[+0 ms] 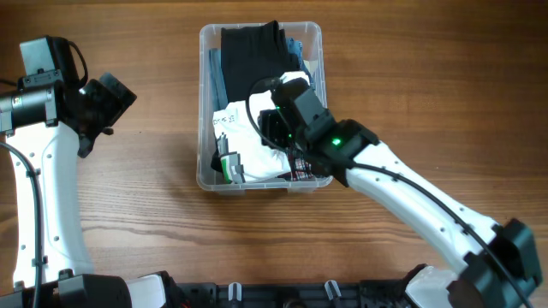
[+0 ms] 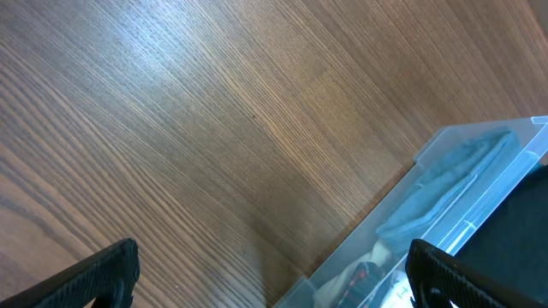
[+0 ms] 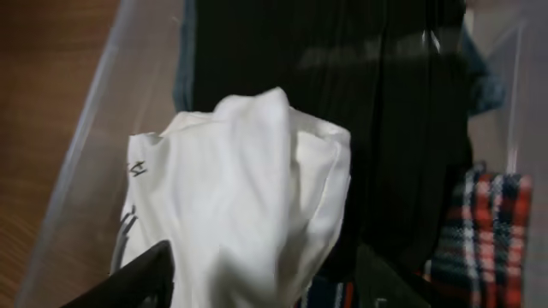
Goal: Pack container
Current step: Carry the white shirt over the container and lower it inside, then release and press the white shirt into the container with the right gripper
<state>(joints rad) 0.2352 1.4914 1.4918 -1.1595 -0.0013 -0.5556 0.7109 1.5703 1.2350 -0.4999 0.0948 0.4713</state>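
The clear plastic container (image 1: pixel 205 103) stands at the table's middle back, filled with clothes: a black garment (image 1: pixel 253 51), a blue one (image 1: pixel 301 53), a white printed one (image 1: pixel 248 137) and a red plaid one (image 1: pixel 300 167). My right gripper (image 1: pixel 278 120) is above the clothes in the container. In the right wrist view its fingers (image 3: pixel 265 282) are spread on either side of the bunched white garment (image 3: pixel 240 188), with the black garment (image 3: pixel 342 77) and the plaid (image 3: pixel 484 222) beside it. My left gripper (image 1: pixel 116 94) is open and empty over bare table left of the container (image 2: pixel 462 137).
The wooden table (image 1: pixel 128 197) surrounds the container. The right arm reaches in over the container's front right corner. The container's wall (image 3: pixel 103 120) stands well to the left of the right gripper's fingers.
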